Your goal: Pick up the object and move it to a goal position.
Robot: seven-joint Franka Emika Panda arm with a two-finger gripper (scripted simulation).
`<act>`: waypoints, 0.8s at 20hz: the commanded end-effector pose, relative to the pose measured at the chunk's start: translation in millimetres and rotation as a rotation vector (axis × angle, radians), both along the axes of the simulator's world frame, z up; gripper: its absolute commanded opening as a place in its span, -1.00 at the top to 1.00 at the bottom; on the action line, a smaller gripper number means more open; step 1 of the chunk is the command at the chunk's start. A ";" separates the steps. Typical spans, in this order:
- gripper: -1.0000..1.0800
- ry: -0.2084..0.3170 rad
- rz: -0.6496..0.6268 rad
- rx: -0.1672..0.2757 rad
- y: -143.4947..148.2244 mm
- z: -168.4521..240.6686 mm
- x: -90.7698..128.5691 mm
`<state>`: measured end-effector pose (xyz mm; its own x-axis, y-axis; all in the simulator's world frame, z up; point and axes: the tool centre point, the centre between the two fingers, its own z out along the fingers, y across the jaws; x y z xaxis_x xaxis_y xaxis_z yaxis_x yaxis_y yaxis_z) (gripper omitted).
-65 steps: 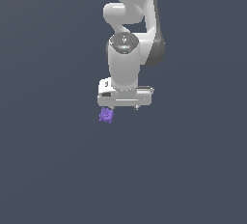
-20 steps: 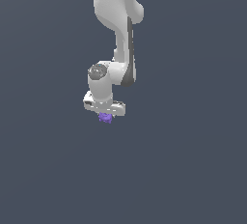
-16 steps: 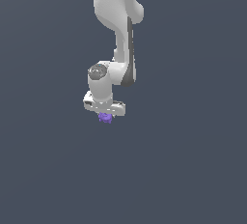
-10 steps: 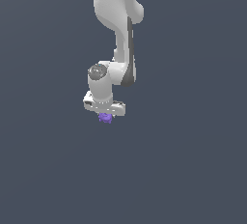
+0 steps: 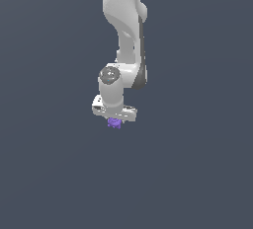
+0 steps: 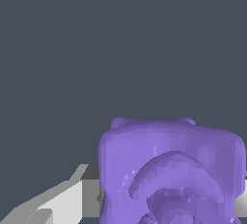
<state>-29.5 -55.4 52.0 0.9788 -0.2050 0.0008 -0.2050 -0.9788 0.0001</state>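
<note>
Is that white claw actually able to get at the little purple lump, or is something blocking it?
Yes, it looks so. The purple lump sits right under the claw, and in the wrist view it fills the space beside a white finger. Nothing else is near. Whether the claw truly grips it, I cannot tell.

Plain dark grey-blue surface (image 5: 197, 173)

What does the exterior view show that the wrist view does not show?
Only the exterior view shows the whole white arm reaching down, with the end effector below it and the purple object looking tiny at its tip. Only the wrist view shows the object close up, with its lumpy, ridged surface, and a grey finger beside it. Both show the purple object at the end effector against a plain dark grey background.
</note>
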 end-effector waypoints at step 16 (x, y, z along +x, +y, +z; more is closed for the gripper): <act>1.00 0.001 0.001 0.000 142.4 41.3 87.2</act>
<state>50.5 76.2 90.2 0.9792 -0.2028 0.0009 -0.2028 -0.9792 -0.0001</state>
